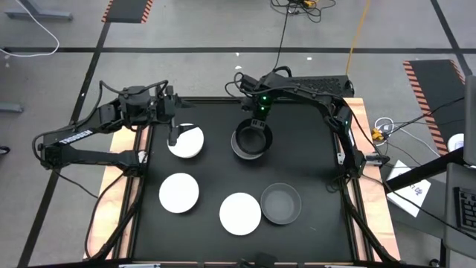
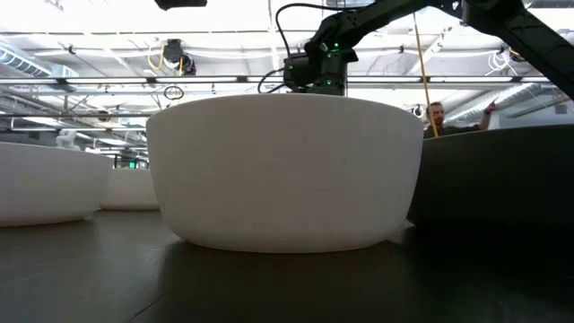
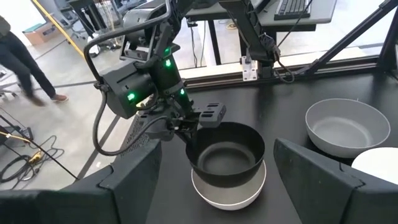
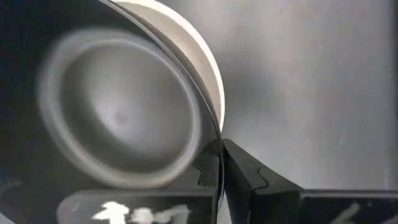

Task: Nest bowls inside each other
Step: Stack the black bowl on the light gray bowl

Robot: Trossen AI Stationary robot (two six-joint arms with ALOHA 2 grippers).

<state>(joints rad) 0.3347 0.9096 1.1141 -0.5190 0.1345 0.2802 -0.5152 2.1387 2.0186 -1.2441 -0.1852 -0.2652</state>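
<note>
Your right gripper (image 3: 189, 127) pinches the rim of the black bowl (image 3: 227, 155), nested in a white bowl (image 3: 227, 193) that both wrist views reveal. From above you count three more white bowls, a grey one; left gripper (image 1: 175, 134) spread wide

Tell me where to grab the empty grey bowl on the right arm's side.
Pinch the grey bowl by its rim from straight above, one pincer finger inside, one outside: it sits upright and its wall is thin. Choose the rim away from the neighbouring white bowl, which crowds the other side.
</note>
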